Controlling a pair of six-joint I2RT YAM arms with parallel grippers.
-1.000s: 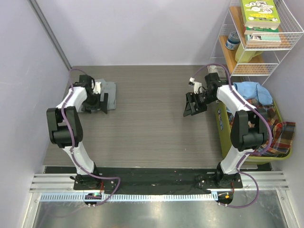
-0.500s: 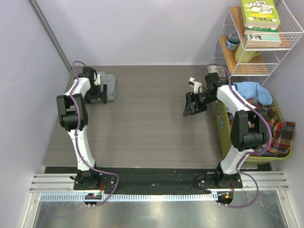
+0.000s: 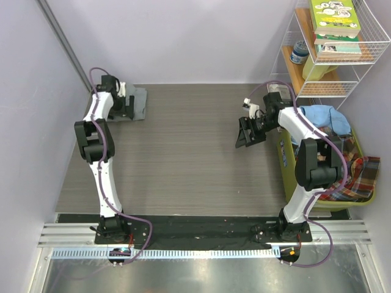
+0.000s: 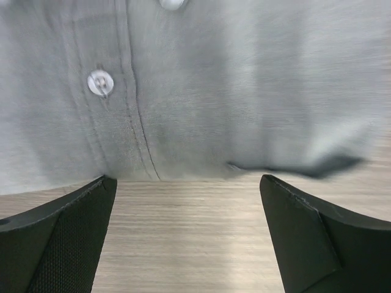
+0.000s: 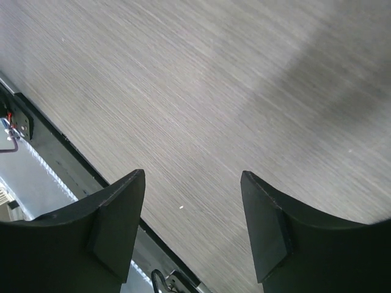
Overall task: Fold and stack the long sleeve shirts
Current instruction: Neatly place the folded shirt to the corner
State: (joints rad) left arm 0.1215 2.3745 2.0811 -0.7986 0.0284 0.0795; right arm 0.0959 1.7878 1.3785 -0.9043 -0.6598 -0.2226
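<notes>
A folded grey long sleeve shirt (image 3: 140,101) lies at the far left corner of the table. In the left wrist view the grey shirt (image 4: 232,91) fills the upper half, its button placket showing. My left gripper (image 3: 126,109) (image 4: 188,183) stands open at the shirt's near edge, with only bare table between its fingers. A light blue shirt (image 3: 324,116) and a red-green plaid shirt (image 3: 356,173) lie in the green basket (image 3: 286,163) on the right. My right gripper (image 3: 247,135) (image 5: 192,177) hangs open over bare table, left of the basket, holding nothing.
A white wire shelf (image 3: 342,73) with books (image 3: 333,18) and a jar (image 3: 299,52) stands at the back right. Walls close in the table on the left and at the back. The table's near edge and black rail (image 5: 55,152) show in the right wrist view.
My left arm has stretched out toward the far left corner, and the grey shirt has slid that way with it. The right arm has barely moved.
</notes>
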